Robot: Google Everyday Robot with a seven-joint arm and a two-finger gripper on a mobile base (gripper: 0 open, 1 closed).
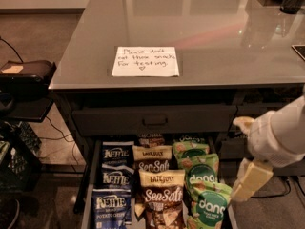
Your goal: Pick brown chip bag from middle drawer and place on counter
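Observation:
The middle drawer [88,194] is pulled out below the counter [205,27] and holds rows of bags. Brown "Late July Sea Salt" chip bags stand in its centre column: one at the front [162,199], one behind it [152,159], and a third partly hidden at the back [151,140]. My gripper [251,179], cream on a white arm, hangs at the right of the drawer, just beside the green bags. It is above and to the right of the front brown bag and touches no bag.
Dark blue Kettle bags [116,157] fill the drawer's left column, green bags [202,175] the right. A closed drawer front with a recessed handle [155,119] sits above. A handwritten note [145,61] lies on the counter. A black device [24,73] and a crate [14,156] stand at the left.

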